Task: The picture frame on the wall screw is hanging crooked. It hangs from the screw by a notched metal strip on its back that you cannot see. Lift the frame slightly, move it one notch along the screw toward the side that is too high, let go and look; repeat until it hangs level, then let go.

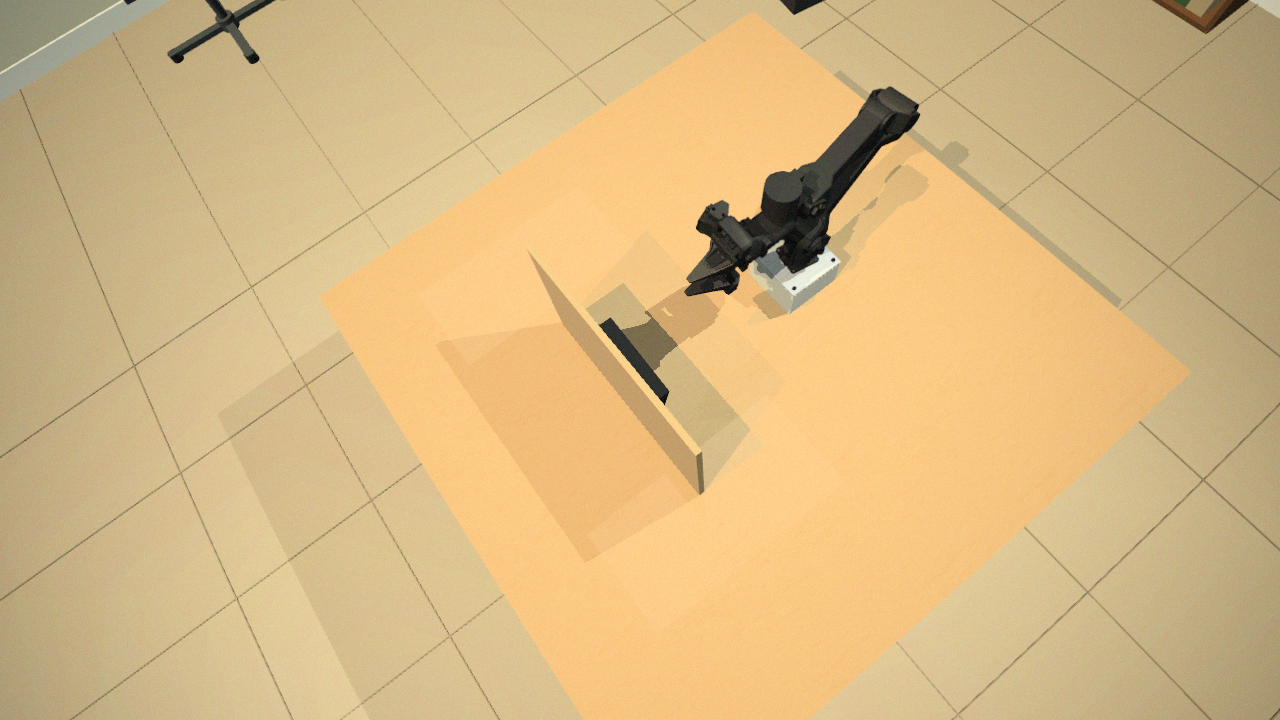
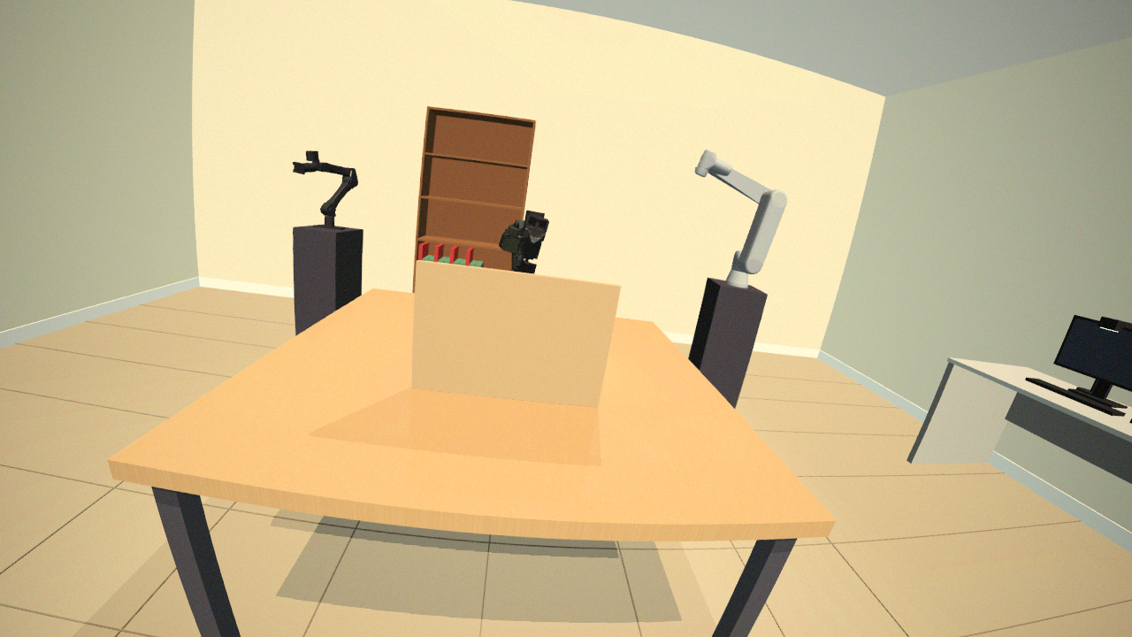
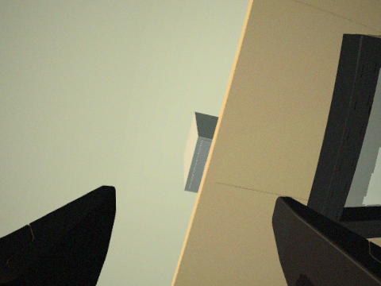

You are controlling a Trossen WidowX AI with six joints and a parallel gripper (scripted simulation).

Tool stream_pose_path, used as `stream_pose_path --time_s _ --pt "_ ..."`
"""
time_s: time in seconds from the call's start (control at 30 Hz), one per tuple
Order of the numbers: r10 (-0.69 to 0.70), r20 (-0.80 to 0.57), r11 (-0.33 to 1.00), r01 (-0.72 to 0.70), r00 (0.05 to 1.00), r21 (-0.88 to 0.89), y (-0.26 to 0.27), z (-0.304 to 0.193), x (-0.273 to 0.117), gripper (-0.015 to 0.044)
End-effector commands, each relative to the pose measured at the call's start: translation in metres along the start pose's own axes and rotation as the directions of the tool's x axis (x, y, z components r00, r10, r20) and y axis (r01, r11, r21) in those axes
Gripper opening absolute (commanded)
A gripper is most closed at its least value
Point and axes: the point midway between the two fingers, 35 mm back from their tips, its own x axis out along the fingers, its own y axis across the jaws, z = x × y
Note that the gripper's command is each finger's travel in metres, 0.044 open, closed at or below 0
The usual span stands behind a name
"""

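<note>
The dark picture frame (image 1: 633, 358) (image 3: 331, 119) hangs on the near side of the upright tan panel (image 1: 662, 429) (image 2: 514, 341) (image 3: 258, 99). The wrist view shows only part of the frame, with a pale picture inside it. Its long bar leans at a slightly different slant from the panel's edge, but I cannot tell the exact tilt. The screw and the notched strip are hidden. My gripper (image 1: 688, 288) (image 3: 196, 204) is open and empty, short of the panel and apart from the frame. In the exterior view the panel hides the frame.
The panel stands on the wooden table (image 1: 939, 402) (image 2: 475, 491), between the arm and the exterior view. The arm's white base (image 1: 810, 282) is behind the gripper. A bookshelf (image 2: 478, 178), two arms on pedestals and a desk stand beyond the table.
</note>
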Motion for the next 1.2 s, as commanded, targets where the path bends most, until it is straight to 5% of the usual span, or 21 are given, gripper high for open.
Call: stream_pose_path --time_s 0.0,1.17 --pt "-0.001 0.004 1.0 0.001 1.0 -0.005 -0.001 0.0 0.0 0.026" --pt "0.0 0.001 1.0 0.0 1.0 -0.002 -0.018 -0.001 0.002 0.026"
